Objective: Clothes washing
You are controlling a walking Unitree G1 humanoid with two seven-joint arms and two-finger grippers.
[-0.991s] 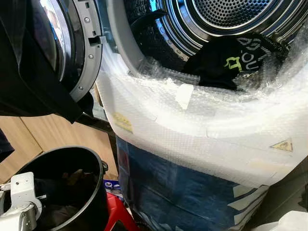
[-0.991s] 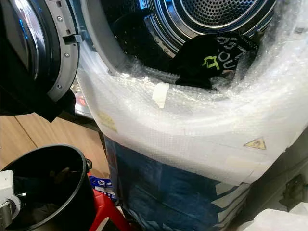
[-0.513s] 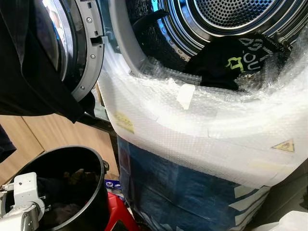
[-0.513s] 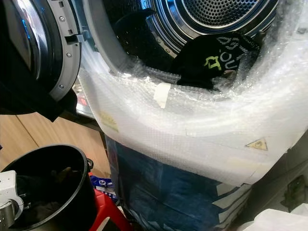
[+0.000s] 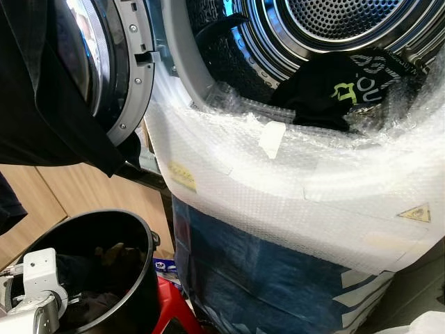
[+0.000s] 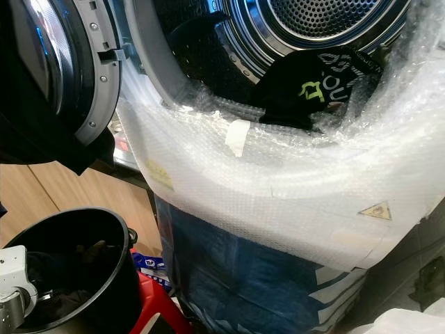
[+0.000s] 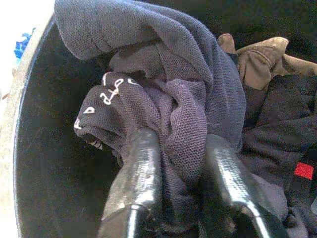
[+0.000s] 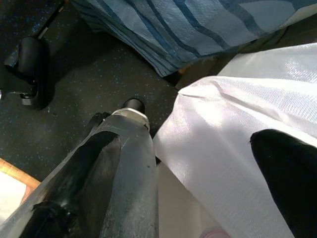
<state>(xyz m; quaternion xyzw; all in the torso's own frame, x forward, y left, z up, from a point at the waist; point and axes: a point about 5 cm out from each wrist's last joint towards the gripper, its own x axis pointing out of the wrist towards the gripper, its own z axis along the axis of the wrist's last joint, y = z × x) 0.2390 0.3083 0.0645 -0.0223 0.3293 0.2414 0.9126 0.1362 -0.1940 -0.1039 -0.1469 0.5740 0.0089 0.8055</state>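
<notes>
The washing machine's drum point(image 5: 334, 21) stands open, its front wrapped in bubble wrap point(image 5: 292, 174). A black garment with green print point(image 5: 327, 90) lies at the drum's mouth. Low on the left is a black bucket point(image 5: 135, 278) of dark clothes. My left arm point(image 5: 35, 285) reaches into it. In the left wrist view my left gripper point(image 7: 181, 144) is shut on a dark purple mesh garment point(image 7: 163, 64) inside the bucket. My right gripper point(image 8: 195, 124) hangs open over the dark floor point(image 8: 74, 74), with nothing between its fingers.
The machine's door point(image 5: 118, 69) is swung open to the left, with a dark cloth point(image 5: 42, 118) draped over it. A blue woven bag point(image 5: 257, 271) covers the machine's lower front. A red stool point(image 5: 174, 306) stands beside the bucket. A white plastic sheet point(image 8: 237, 114) lies under the right gripper.
The whole picture has drifted a little to the right, so the camera moved. The left arm stays at the bucket.
</notes>
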